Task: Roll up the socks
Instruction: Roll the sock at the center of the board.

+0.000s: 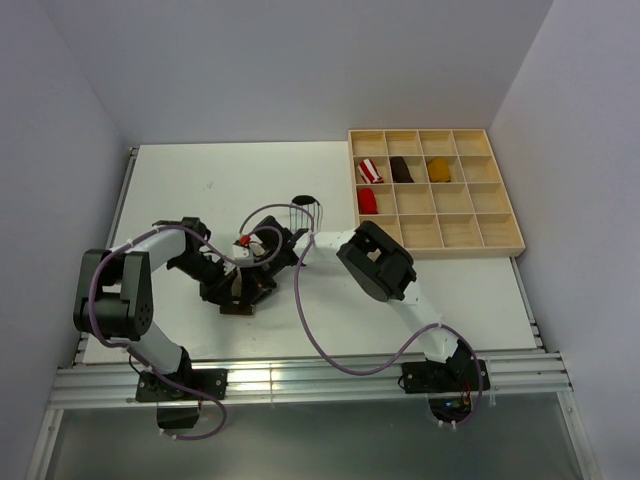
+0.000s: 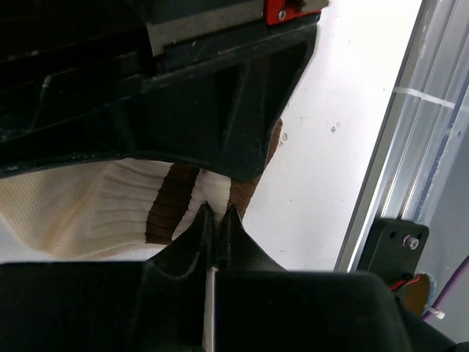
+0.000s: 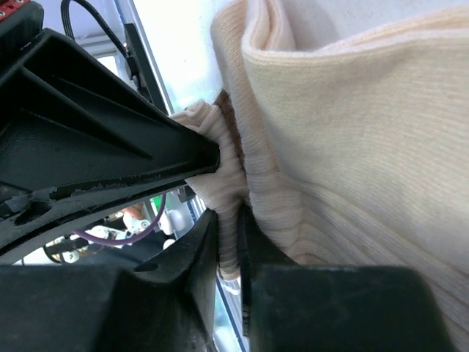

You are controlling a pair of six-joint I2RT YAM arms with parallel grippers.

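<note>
Left gripper: the left gripper is clenched, fingertips almost touching, nipping the edge of the cream sock right by its brown band.
Right gripper: the right gripper is clamped too, with a fold of ribbed cream fabric squeezed between its fingers.
Cream sock: it sits between the two grippers, left of the table's middle and towards the near side. From above it is almost wholly hidden under them. The left wrist view shows it pinched and gathered over the white surface. The right wrist view shows it bunched and folded over on itself.
Arms: both reach in to the same spot, heads nearly touching. Each wrist camera is filled with the other gripper's black body.
Striped sock: the striped sock lies on the table just beyond the grippers, apart from them and with neither gripper on it.
Wooden tray: the wooden tray sits at the far right, divided into square compartments.
Tray contents: a red-and-white bundle, a dark brown bundle and a mustard bundle fill three neighbouring cells in one row. A red bundle is in the cell just nearer than the red-and-white one.
</note>
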